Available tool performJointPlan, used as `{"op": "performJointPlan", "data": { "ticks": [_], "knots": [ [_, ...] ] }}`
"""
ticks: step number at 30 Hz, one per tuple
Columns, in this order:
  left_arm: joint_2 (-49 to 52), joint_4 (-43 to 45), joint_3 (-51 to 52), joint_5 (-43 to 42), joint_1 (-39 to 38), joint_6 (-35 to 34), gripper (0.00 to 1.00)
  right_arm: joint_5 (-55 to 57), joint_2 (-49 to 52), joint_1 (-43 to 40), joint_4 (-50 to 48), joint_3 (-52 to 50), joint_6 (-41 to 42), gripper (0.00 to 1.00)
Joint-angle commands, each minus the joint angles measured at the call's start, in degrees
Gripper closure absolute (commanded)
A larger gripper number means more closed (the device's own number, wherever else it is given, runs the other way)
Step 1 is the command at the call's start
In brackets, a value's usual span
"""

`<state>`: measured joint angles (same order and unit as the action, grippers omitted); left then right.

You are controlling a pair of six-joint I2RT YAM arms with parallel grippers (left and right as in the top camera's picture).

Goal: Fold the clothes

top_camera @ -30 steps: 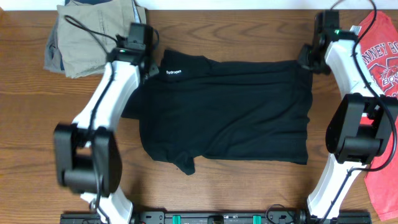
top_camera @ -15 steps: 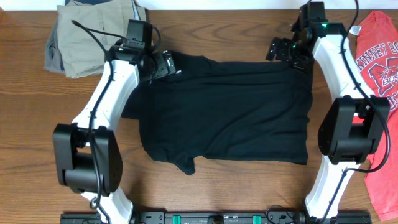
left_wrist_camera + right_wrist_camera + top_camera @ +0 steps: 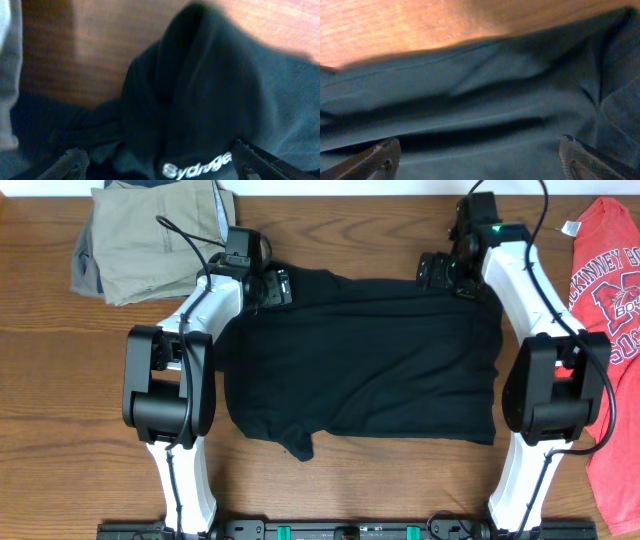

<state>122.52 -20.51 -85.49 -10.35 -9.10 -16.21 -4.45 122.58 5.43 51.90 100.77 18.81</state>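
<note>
Counter [image 3: 50,380]: brown wood with the grain running left to right; it carries everything in view.
Khaki pile [image 3: 140,240]: folded tan garments stacked at the far left corner, edges uneven, top cut off by the frame.
Red T-shirt [image 3: 610,330]: spread along the right edge of the counter, white lettering on the chest, partly out of frame.
Label [image 3: 572,227]: small and white, at the red shirt's neck.
Dark rail [image 3: 340,530]: along the near edge, with green marks.

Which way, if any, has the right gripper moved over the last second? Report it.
Yes. The right gripper has slid along the far edge of the black shirt, toward its middle and away from the red shirt.
</note>
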Motion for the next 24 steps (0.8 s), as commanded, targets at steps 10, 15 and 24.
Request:
{"op": "performJointPlan", "data": {
  "ticks": [10,15,24],
  "knots": [
    [-0.2,0.3,0.1,-4.1,-0.3,1.2,0.28,1.7,-0.4,0.4,-10.6,-13.7,1.3,0.01],
    [-0.8,-0.4,0.1,-4.0,-0.3,1.2,0.36,1.7,-0.4,0.3,-13.6,-16.5,2.8,0.01],
    [-0.9,-0.4,0.1,-4.0,-0.5,2.3,0.69,1.7,-0.4,0.3,-14.9,-17.0,3.0,0.01]
  ]
}}
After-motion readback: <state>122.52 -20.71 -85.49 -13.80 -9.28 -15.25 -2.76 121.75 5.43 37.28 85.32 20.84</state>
